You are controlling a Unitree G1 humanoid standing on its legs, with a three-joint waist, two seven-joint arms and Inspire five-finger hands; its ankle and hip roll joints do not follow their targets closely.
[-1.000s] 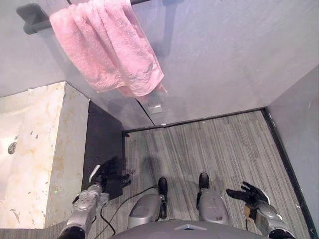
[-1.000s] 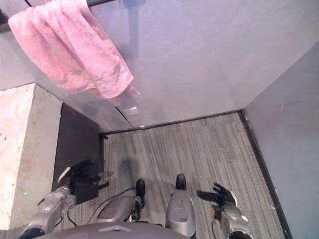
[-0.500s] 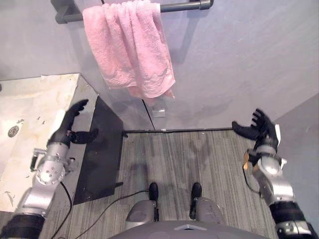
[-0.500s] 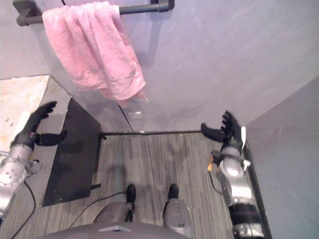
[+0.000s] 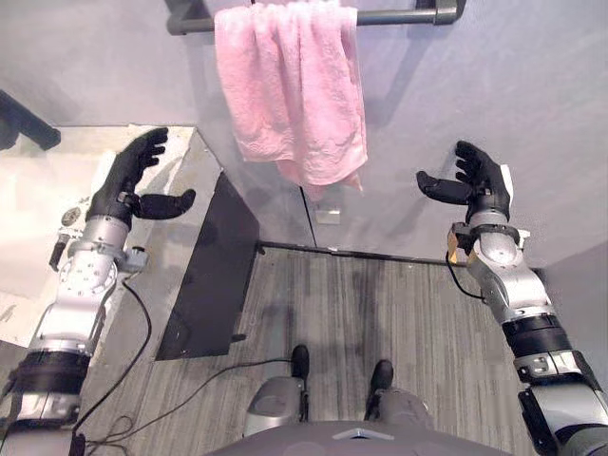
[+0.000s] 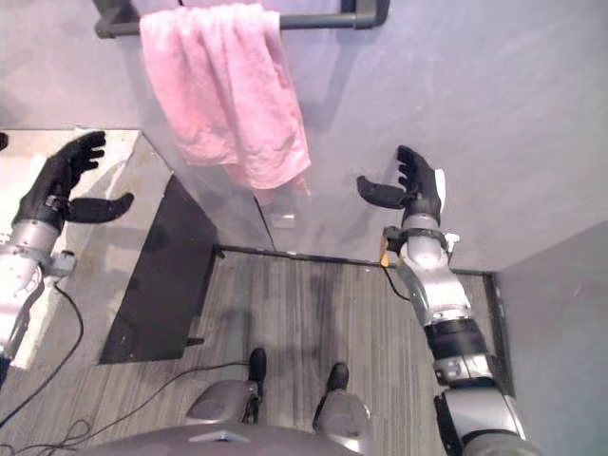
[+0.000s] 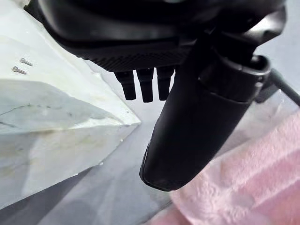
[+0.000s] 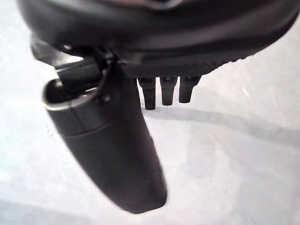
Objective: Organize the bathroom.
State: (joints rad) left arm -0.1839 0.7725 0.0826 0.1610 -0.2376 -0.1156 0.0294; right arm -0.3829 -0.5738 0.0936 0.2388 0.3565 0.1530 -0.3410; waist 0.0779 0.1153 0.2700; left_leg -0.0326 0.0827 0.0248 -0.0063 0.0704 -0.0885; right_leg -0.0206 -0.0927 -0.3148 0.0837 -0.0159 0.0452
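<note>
Pink towel (image 5: 290, 90) hangs over dark rail (image 5: 399, 16) on grey wall, well apart from both hands. Left hand (image 5: 128, 180) raised over marble table (image 5: 38, 204) edge, fingers straight, empty. Right hand (image 5: 475, 180) near wall, spread, empty. Open floor (image 5: 380, 304) between. Both arms up vs 0.5 s ago.

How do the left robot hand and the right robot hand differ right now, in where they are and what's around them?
The left robot hand is raised over the pale countertop, left of the pink towel; the right robot hand is raised before the bare grey wall, right of the towel. The left sits nearer the towel's hanging edge than the right. Both are open, thumbs pointing inward, holding nothing.
</note>
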